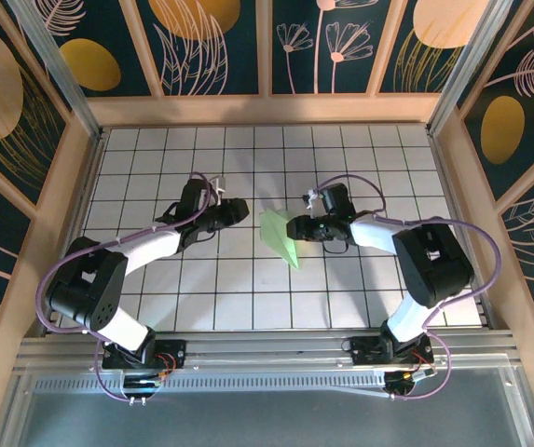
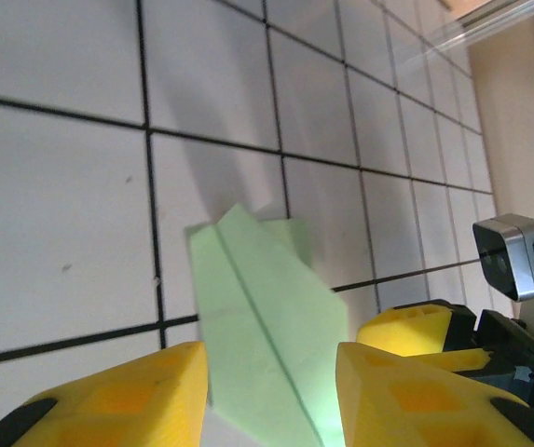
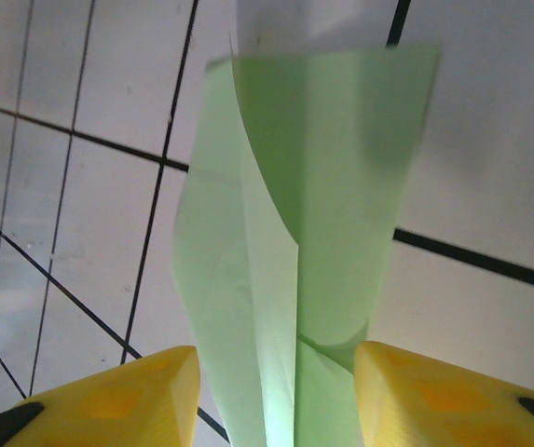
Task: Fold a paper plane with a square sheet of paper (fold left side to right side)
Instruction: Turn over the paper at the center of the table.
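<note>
The square sheet of paper is folded into a pale green paper plane [image 1: 280, 239], a narrow pointed dart in the middle of the tiled table [image 1: 201, 298]. It lies between my two grippers. My left gripper [image 1: 239, 210] is just to its left and open. In the left wrist view the paper plane [image 2: 267, 307] with its centre crease lies beyond the gap between the left gripper's [image 2: 271, 372] yellow fingers. My right gripper [image 1: 296, 226] is at its right edge, also open. In the right wrist view the paper plane [image 3: 276, 261] rises with a loose flap between the right gripper's [image 3: 276, 368] spread fingers.
Wooden walls [image 1: 267, 110] enclose the white grid-tiled table on three sides. The right gripper's yellow finger [image 2: 416, 328] and its wrist camera [image 2: 511, 253] are close to the right in the left wrist view. Bare tiles lie in front of and behind the paper.
</note>
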`<state>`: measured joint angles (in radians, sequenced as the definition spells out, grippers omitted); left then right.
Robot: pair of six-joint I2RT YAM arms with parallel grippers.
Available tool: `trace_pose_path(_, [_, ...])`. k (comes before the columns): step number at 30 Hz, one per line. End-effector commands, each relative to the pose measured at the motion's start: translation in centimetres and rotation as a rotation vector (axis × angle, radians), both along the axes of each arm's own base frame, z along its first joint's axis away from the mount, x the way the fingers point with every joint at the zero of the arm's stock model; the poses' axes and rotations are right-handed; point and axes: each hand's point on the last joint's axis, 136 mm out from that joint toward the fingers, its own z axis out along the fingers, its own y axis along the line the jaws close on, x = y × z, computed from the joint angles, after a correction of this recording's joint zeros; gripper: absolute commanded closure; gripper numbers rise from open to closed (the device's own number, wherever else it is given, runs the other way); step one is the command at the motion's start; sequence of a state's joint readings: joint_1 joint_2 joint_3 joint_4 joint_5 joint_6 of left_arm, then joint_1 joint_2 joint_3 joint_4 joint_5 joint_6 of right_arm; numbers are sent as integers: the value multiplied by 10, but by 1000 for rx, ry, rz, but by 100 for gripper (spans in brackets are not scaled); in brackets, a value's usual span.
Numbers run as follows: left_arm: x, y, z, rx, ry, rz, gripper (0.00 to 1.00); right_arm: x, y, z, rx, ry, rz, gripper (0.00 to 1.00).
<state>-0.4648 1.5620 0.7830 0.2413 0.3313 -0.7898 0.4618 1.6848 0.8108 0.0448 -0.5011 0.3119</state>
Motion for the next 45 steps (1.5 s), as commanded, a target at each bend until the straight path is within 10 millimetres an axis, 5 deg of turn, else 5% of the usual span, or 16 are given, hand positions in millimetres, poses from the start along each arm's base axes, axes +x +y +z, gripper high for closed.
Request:
trace_pose_path(1, [2, -1, 10, -27, -28, 16, 59, 3, 14, -1, 10, -4, 37, 56])
trace_pose_path(17, [1, 1, 11, -31, -28, 20, 56, -6, 35, -4, 33, 41, 87, 92])
trace_pose_path(23, [-8, -9, 45, -199, -101, -9, 42, 8, 33, 64, 184, -97, 80, 100])
trace_pose_path(33, [-37, -36, 154, -564, -352, -233, 31, -9, 24, 184, 534, -300, 188, 100])
trace_pose_path(39, [-37, -59, 158, -577, -341, -313, 34, -22, 31, 208, 623, -295, 251, 100])
trace_pose_path(45, [-38, -73, 156, -593, -330, -352, 44, -27, 39, 206, 626, -266, 279, 100])
